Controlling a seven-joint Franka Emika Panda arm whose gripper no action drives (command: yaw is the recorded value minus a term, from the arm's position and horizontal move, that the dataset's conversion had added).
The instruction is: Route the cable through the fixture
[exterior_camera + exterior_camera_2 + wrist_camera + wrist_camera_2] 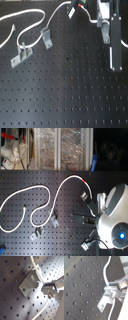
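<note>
Your gripper (115,293) pinches the cable (105,273) right beside the fixture (30,283). The cable is thin, light and floppy, so it bends easily. Hold it close to the fork; its long loops (30,195) trail across the board (65,238).
</note>
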